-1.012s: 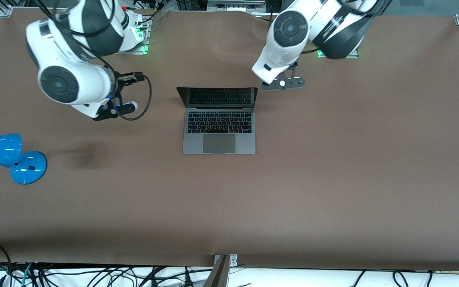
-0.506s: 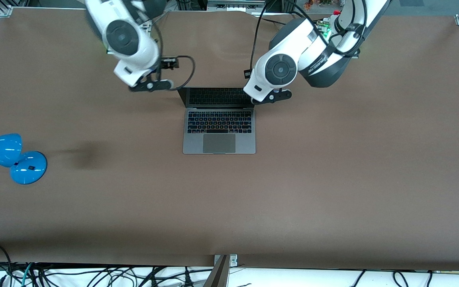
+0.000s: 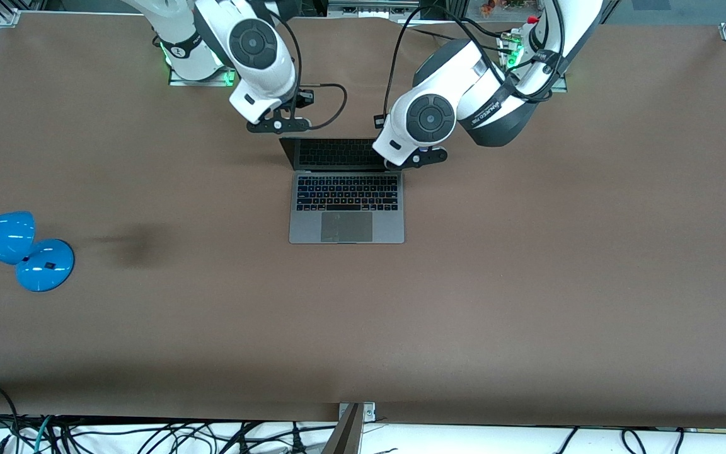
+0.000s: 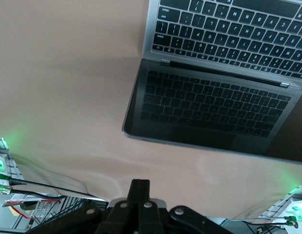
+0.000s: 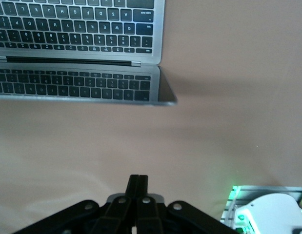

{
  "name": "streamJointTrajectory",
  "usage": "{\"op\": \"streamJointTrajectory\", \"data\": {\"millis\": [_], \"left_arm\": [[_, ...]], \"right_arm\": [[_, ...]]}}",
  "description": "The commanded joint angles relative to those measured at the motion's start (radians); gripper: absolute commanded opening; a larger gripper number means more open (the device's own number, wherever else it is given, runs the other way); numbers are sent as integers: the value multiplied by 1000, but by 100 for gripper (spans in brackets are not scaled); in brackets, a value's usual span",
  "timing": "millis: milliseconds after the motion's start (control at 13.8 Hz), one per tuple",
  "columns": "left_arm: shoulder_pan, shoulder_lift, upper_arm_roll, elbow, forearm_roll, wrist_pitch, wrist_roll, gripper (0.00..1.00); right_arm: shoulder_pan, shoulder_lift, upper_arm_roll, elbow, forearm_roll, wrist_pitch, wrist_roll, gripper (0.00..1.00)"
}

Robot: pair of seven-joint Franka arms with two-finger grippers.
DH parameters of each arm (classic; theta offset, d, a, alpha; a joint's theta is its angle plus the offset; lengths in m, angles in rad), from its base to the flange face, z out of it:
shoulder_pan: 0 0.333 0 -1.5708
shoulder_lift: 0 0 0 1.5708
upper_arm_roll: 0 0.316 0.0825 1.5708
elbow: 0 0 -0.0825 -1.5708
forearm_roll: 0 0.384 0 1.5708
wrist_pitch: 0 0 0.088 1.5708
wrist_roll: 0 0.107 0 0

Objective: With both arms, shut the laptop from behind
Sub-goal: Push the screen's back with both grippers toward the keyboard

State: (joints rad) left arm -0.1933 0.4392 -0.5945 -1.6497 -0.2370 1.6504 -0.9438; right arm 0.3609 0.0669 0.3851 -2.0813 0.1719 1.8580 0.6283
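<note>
While cables [image 3: 149,435] trail along the edge nearest the front camera, we see a wide brown table [image 3: 527,284] with little on it. A blue desk lamp [image 3: 19,249] stands near the right arm's end, its round base on the cloth and its shade pointing in over the table. At mid-table sits the laptop [image 3: 346,208], open, its grey base flat with trackpad toward the camera and black keyboard above it; the dark screen stands raised and mirrors the keys. We can make out single letters on the keys in the wrist views, nothing more.

Over the screen's top corner toward the left arm's end hangs the left gripper [image 4: 139,195], fingers pressed together and holding nothing. We read part of a brand on the left arm [image 3: 489,88]'s black band, too small to spell with certainty. The right gripper [image 5: 138,187] hovers over the bare table just past the screen's other top corner, its fingers likewise pinched together and empty. Farthest off, green lights glow at both arm bases, where the right arm [image 3: 243,44] rises.
</note>
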Motion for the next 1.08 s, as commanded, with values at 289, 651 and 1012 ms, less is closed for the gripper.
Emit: {"op": "streamJointTrajectory", "data": {"millis": [289,651,1012], "left_arm": [[-11,61,7,33,57,34,-16,0],[-9,105,7,70,94,34,-16,0],[-2,130,24,123,116,35,-7,0]], "right_arm": [[4,76,17,26,-44,128,-15,0],[-13,131,11,50,-104,204,-18,0],[-33,198,8,124,-158,207,-22,0]]}}
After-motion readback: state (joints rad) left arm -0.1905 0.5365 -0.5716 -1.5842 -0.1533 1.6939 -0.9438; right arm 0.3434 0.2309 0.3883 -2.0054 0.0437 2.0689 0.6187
